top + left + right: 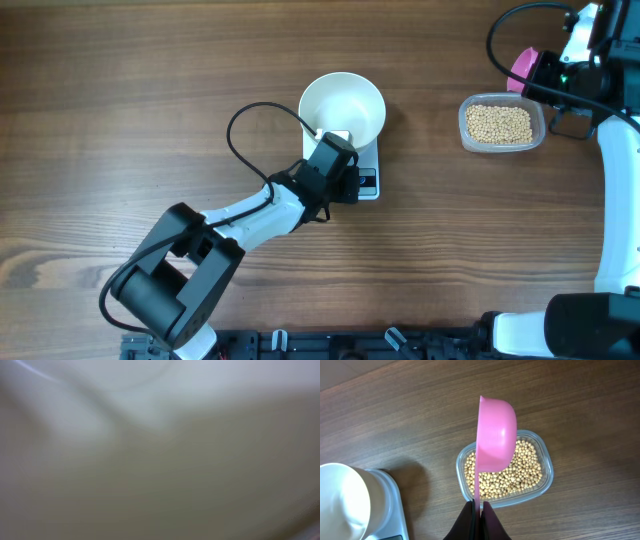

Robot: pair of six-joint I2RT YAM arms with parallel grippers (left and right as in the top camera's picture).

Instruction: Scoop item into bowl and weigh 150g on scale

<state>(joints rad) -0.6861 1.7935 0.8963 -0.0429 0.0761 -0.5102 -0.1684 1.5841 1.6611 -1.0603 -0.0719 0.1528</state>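
Note:
The white bowl stands on the small white scale at mid-table, and appears again at the left edge of the right wrist view as bowl on scale. My left gripper is shut at the bowl's near rim; whether it pinches the rim does not show. The left wrist view is only a pale blur. My right gripper is shut on the thin handle of a pink scoop, held on its side above the pale-tan beans. From overhead, right gripper and scoop sit just behind the beans.
The beans lie in a clear rectangular plastic tub at the right of the wooden table. A black cable loops from the left arm beside the bowl. The right arm's white links run down the right edge.

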